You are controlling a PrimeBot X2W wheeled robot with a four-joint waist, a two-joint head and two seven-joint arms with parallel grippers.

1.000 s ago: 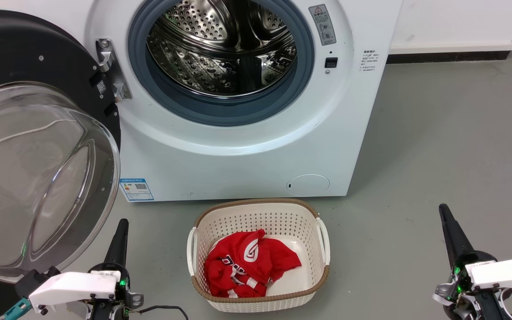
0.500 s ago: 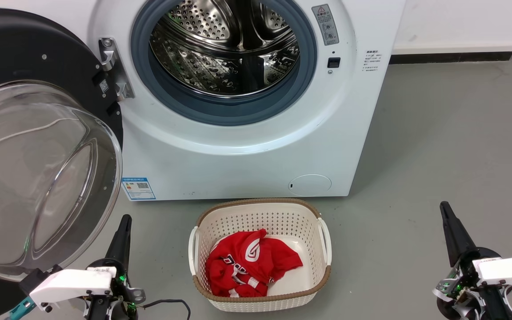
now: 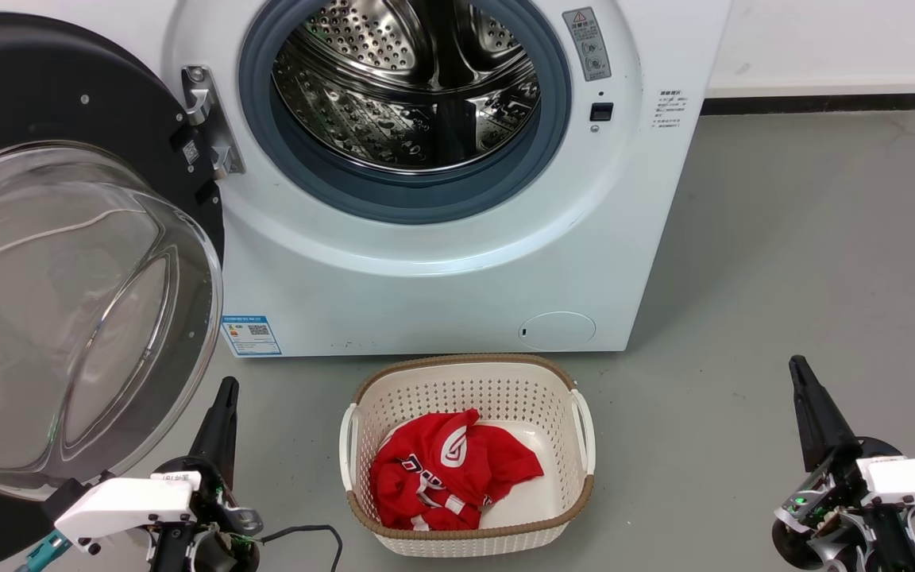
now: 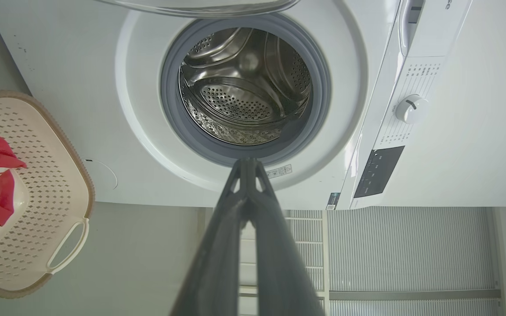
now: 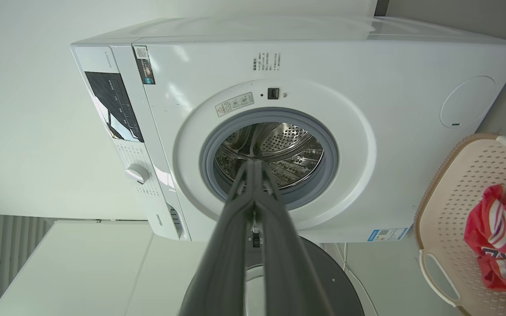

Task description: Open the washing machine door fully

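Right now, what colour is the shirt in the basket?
Shirt: red with white print; head view.

The left gripper [image 3: 227, 391] hangs low at the robot's left, jaws pressed together and empty. Its long dark fingers [image 4: 244, 210] rise from a white wrist, leaning slightly inward. The right gripper [image 3: 798, 372] sits well apart at the robot's right, jaws likewise closed on nothing, its fingers also leaning inward.
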